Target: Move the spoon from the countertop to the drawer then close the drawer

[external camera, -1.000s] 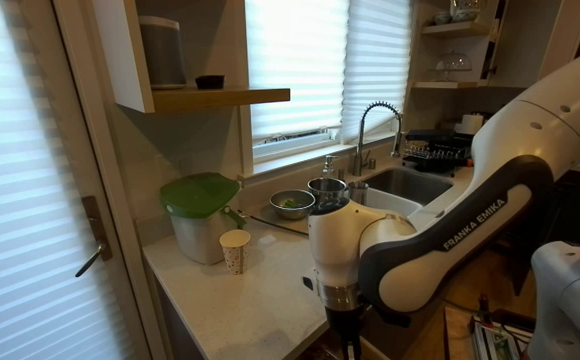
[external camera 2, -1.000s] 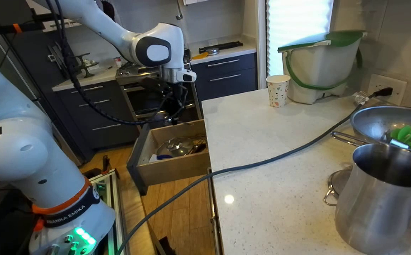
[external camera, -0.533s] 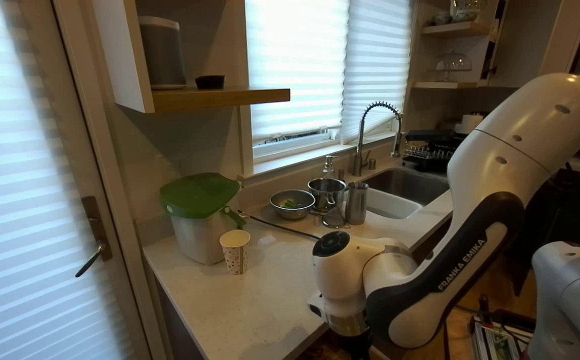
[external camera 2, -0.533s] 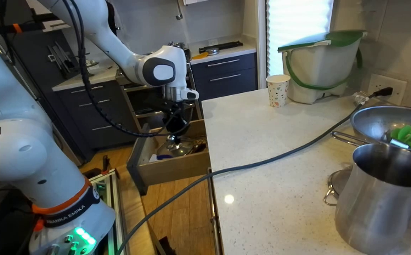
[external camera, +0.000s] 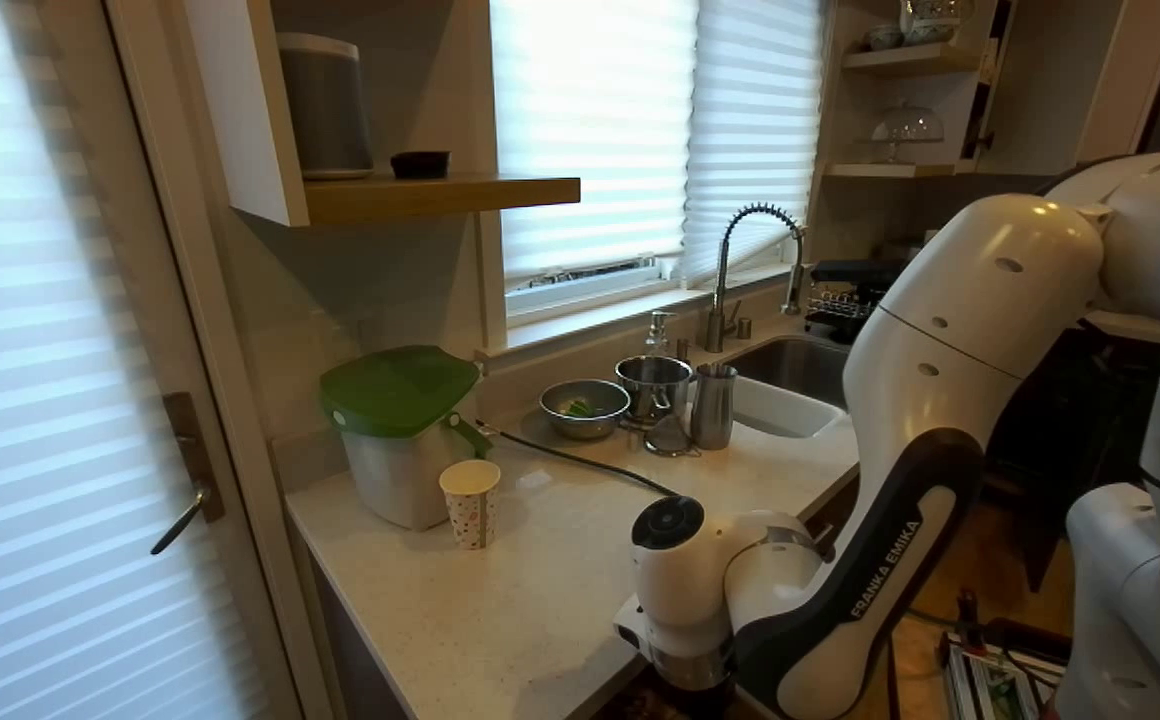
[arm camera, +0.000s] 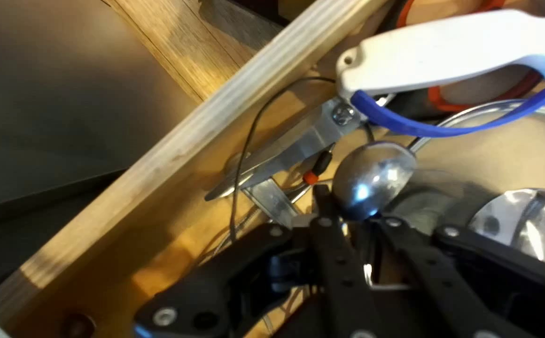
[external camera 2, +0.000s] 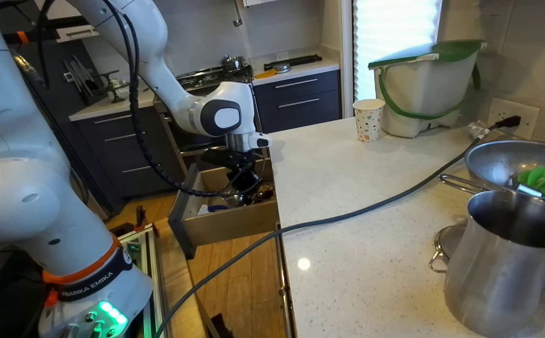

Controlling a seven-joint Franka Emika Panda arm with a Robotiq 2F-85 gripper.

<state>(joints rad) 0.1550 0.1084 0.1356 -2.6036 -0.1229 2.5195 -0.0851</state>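
Observation:
The drawer [external camera 2: 235, 224] is pulled out, its tan wooden wall beside the countertop [external camera 2: 347, 183]. My gripper [external camera 2: 244, 195] points down inside the drawer, over its contents. In the wrist view the spoon [arm camera: 373, 178] shows its shiny bowl, rounded side up, at the tips of my gripper [arm camera: 353, 218]. The fingers stand close together and look shut on the spoon; the bowl hides one fingertip, and the handle is hidden. The drawer's wooden wall [arm camera: 178, 150] runs diagonally past the gripper. In an exterior view the picture's bottom edge cuts off the fingertips. I cannot make out the spoon in the exterior views.
The drawer holds a blade tool with a white handle [arm camera: 437, 54], a glass lid with a shiny knob [arm camera: 531, 225], red-edged handles and thin wires. A paper cup [external camera 2: 369, 120], green-lidded bin [external camera 2: 427, 89], grey cable [external camera 2: 347, 214] and metal pitcher [external camera 2: 505, 263] stand on the countertop.
My arm has lowered the gripper from above the drawer down into it, shifting a little toward the countertop. The drawer has stayed open and in place.

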